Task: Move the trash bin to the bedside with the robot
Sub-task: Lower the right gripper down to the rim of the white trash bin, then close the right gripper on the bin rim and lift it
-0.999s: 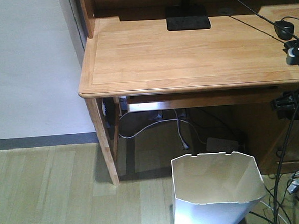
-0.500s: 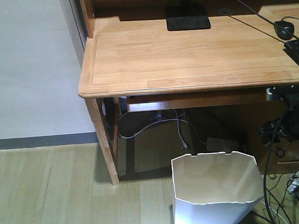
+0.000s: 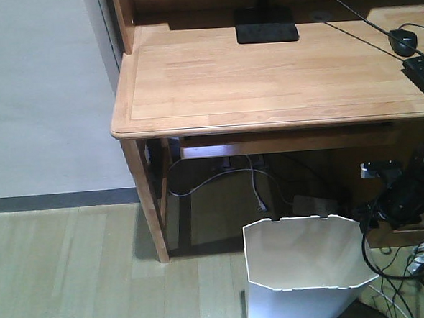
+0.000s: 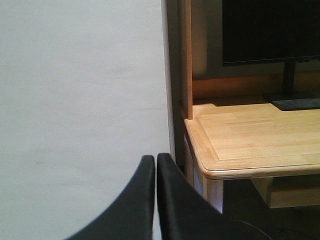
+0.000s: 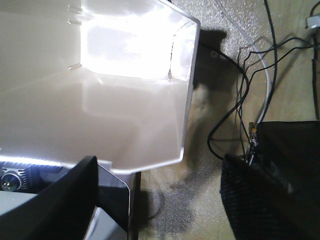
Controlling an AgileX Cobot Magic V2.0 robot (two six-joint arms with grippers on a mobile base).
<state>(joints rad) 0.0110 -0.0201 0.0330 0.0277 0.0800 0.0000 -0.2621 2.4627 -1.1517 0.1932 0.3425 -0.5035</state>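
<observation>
on the floor in front of the light wooden desk [image 3: 264,76] stands the tall white thin-walled plastic trash bin [image 3: 305,265], upright; no bed shows in any view. the black right claw [image 5: 160,167] hangs spread wide at the bin's rim, pinching nothing. the black left claw [image 4: 155,160] is pressed together, empty, facing a wall. the step looks like the reach for a grasp; next, the right claw should straddle the thin rim and close on it.
</observation>
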